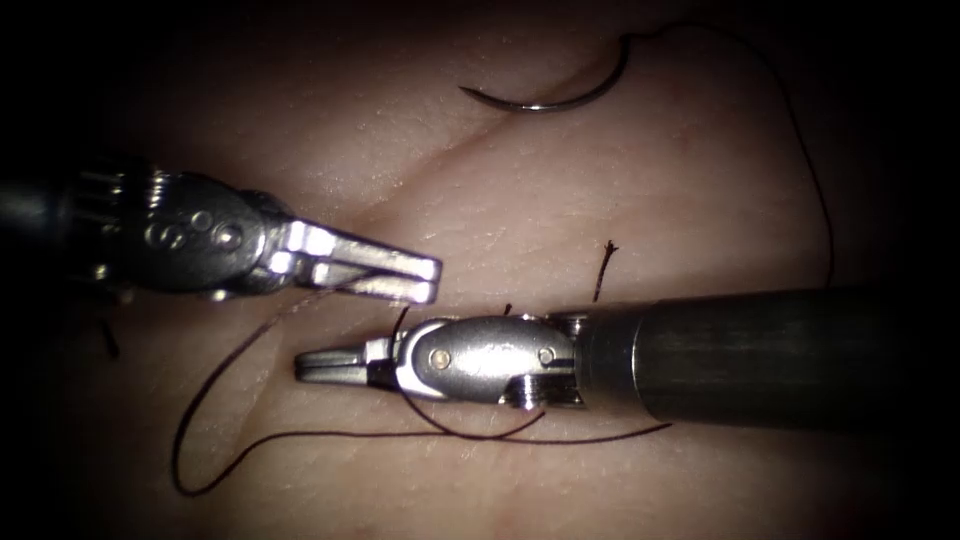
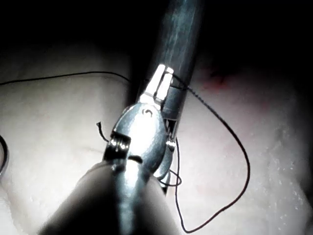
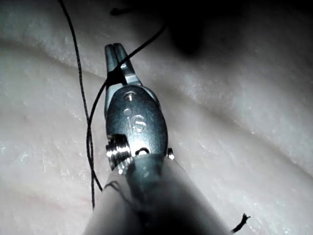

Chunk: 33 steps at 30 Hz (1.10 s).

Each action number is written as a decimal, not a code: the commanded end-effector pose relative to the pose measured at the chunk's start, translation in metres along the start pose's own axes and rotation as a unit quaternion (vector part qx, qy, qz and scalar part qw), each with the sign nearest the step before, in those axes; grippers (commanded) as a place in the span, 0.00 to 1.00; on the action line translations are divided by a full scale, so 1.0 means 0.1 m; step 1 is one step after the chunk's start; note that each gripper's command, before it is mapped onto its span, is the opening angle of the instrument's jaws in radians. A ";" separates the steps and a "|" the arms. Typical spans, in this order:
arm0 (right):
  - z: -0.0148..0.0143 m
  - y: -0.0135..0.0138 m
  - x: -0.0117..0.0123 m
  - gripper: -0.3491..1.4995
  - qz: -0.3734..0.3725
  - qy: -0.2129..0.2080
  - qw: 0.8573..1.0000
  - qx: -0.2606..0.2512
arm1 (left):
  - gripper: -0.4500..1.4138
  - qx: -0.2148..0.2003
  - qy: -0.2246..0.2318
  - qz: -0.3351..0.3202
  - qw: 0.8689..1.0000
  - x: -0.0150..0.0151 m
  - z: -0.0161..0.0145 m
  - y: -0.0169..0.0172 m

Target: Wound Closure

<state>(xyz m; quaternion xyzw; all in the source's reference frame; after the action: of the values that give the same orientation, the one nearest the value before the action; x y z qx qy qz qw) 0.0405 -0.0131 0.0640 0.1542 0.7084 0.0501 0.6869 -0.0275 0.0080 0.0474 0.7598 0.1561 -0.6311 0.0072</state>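
Your left end effector (image 1: pixel 425 278) sits closed holding the thread, your right end effector (image 1: pixel 312 365) closed with thread (image 1: pixel 215 385) wrapped around it, the needle (image 1: pixel 560 95) lying free on the tissue (image 1: pixel 700 180).

A central pool of light fades to black edges. Glare whitens the left tool (image 1: pixel 425 277), and the right tool (image 1: pixel 310 366) casts soft shadow beneath itself.

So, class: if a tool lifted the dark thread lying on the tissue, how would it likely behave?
The thread lies in slack loops on the tissue, so it is probably floppy and light. It drapes around the right tool, so it could snag. The free needle at its end would likely drag along.
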 end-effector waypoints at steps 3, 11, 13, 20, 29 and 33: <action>0.001 -0.006 -0.002 0.00 0.006 0.015 1.000 0.005 | 0.00 0.001 -0.004 0.002 1.000 -0.022 -0.003 -0.007; -0.010 -0.008 0.018 0.00 0.015 0.063 0.998 0.009 | 0.00 0.010 -0.018 -0.006 1.000 -0.057 -0.018 -0.017; -0.011 -0.008 0.024 0.00 0.017 0.075 0.997 0.011 | 0.00 0.011 -0.019 -0.006 1.000 -0.060 -0.021 -0.019; -0.009 -0.016 0.047 0.00 0.020 0.111 0.993 0.019 | 0.00 0.015 -0.016 -0.008 1.000 -0.071 -0.028 -0.026; -0.048 -0.021 0.067 0.15 0.050 0.160 0.986 0.010 | 0.00 0.025 -0.012 -0.007 1.000 -0.102 -0.035 -0.026; -0.073 -0.020 0.071 0.24 0.059 0.159 0.985 -0.003 | 0.00 0.030 -0.016 -0.009 0.999 -0.124 -0.034 -0.025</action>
<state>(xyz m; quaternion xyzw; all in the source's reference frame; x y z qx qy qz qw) 0.0326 -0.0115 0.0565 0.1836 0.7985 0.1178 0.5610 -0.0265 0.0082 0.0607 0.7482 0.1436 -0.6475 -0.0183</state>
